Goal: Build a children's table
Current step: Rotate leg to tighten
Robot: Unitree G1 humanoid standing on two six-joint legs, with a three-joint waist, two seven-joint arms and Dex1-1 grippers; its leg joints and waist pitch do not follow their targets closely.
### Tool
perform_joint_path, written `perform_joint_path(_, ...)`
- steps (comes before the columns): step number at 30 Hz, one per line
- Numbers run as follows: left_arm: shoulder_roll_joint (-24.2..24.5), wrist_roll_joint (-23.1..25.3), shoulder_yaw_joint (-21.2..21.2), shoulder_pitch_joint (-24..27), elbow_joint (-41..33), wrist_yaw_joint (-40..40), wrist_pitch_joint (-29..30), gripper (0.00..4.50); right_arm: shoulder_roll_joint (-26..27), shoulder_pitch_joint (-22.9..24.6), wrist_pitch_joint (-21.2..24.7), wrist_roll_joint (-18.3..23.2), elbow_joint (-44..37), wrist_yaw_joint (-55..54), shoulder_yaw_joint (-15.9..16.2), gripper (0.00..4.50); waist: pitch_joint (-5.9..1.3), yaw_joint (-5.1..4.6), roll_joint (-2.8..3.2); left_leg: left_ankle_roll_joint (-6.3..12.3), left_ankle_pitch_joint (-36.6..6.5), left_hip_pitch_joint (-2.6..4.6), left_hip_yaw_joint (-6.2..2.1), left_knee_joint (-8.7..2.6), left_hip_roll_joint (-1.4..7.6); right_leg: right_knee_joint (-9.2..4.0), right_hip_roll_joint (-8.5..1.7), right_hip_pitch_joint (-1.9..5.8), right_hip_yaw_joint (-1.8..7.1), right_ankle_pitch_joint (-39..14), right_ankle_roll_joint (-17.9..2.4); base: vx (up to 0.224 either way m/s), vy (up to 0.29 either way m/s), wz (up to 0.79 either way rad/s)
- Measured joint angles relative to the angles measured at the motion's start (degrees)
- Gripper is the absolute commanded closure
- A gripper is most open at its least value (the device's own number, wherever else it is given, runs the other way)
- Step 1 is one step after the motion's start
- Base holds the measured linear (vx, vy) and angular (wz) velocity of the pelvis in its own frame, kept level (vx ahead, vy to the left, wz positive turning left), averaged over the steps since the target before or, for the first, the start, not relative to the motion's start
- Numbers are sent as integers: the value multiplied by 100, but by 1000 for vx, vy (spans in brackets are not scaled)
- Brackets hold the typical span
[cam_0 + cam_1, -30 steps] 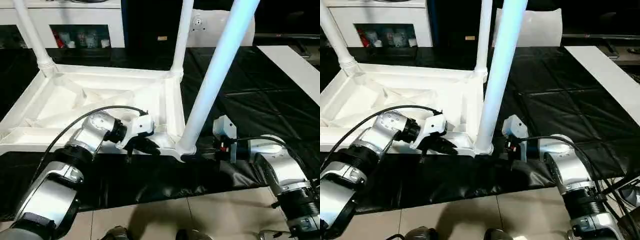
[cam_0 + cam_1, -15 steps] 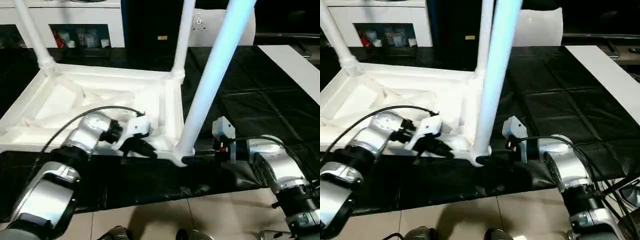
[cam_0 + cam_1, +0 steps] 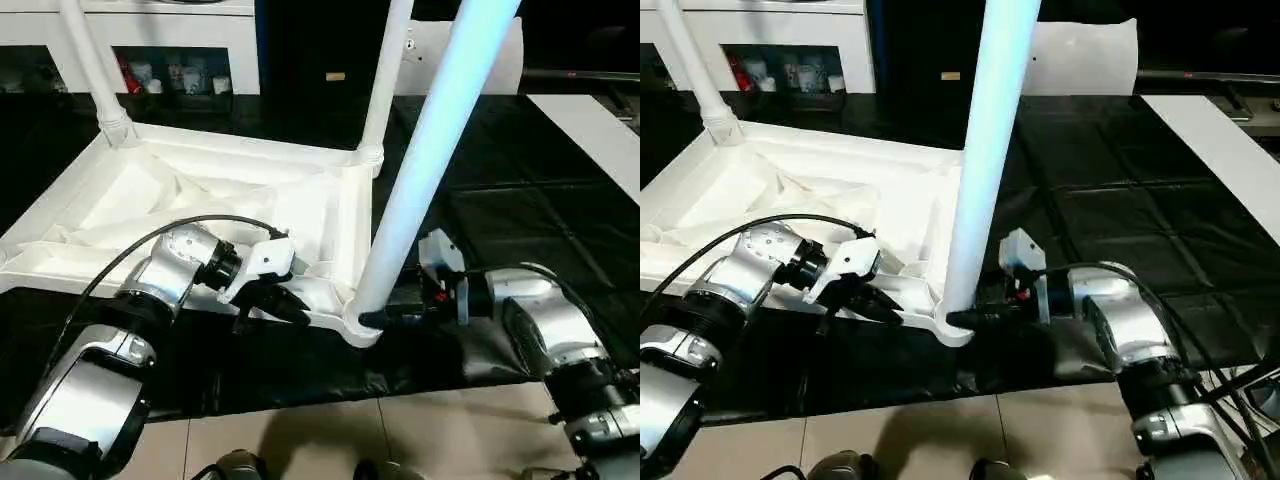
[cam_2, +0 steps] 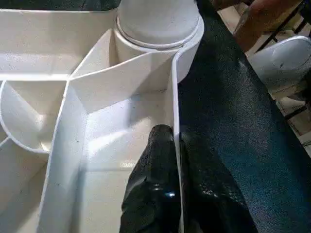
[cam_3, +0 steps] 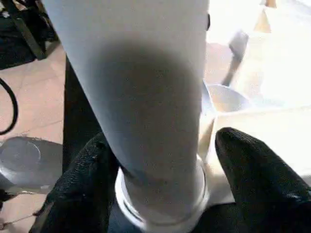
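Look at your left eye view first: the children's table [image 3: 200,190] lies upside down on a black sheet [image 3: 520,190] spread over a worktable, ribbed underside up, with three legs standing in its corner sockets. The near leg [image 3: 420,170] rises from the table's near right corner. Your left gripper [image 3: 285,303] sits at the table's near edge, just left of that corner. Your right gripper [image 3: 385,316] reaches in level from the right to the foot of the near leg.

In the right eye view you see the same layout; a flat whitish plastic bag [image 3: 1080,55] lies at the sheet's far edge.

Your left wrist view shows the left gripper clenched on the table's thin rim wall [image 4: 176,141], one finger inside the rim, one outside.

Your right wrist view shows the right gripper's fingers [image 5: 252,179] on either side of the leg's base, apart from it, not clamped.
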Motion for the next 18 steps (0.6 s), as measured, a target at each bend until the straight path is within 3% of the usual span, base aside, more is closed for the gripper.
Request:
perform_joint_path(9, 4, 2, 0, 1, 0, 1, -6, 450, 60, 0, 26, 26, 0, 45, 80, 227, 0, -1, 0, 0, 0, 3, 56, 0, 32, 0, 1, -5, 0, -4, 6, 0, 0, 0)
perform_joint_path(18, 8, 2, 2, 1, 0, -2, -8, 450, 63, 29, 83, 28, -63, 22, 76, 251, 0, 1, 0, -1, 0, 4, 58, 0, 34, 1, 1, -5, 0, -4, 6, 0, 0, 0)
